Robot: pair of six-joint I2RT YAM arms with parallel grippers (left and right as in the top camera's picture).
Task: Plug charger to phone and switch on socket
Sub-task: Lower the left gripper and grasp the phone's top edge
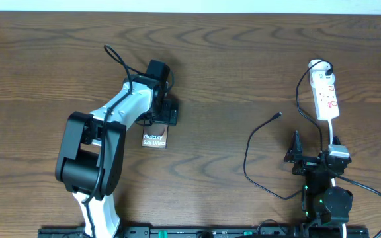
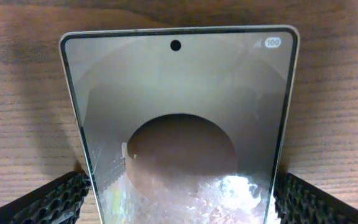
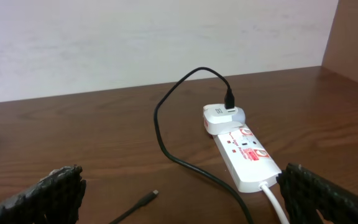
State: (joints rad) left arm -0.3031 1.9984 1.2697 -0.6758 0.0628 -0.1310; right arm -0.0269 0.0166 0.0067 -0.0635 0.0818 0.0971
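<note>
Left gripper (image 2: 180, 202), jaws wide and gripping nothing, straddles the phone (image 2: 179, 93) at centre-left of the overhead view, seemingly to steady it; right gripper (image 3: 185, 199), equally open and empty, faces the charger (image 3: 151, 196), its tip loose near the socket (image 3: 244, 155).

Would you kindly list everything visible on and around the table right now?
Flat dark grey-brown smartphone: one, "Galaxy" lettering on its screen, left of table centre.
Thin black charger cable: one, black, right half, looping from the adapter to a loose plug tip lying on the wood.
Small white adapter: one, white, plugged into the strip's far end.
White oblong power strip: one, white with red marks, far right; its white lead runs back toward the right arm.
Brown wooden table: one, brown, under everything.
Left end effector: one, black, open, straddling the smartphone's middle.
Right end effector: one, black, open, empty, facing the strip.
</note>
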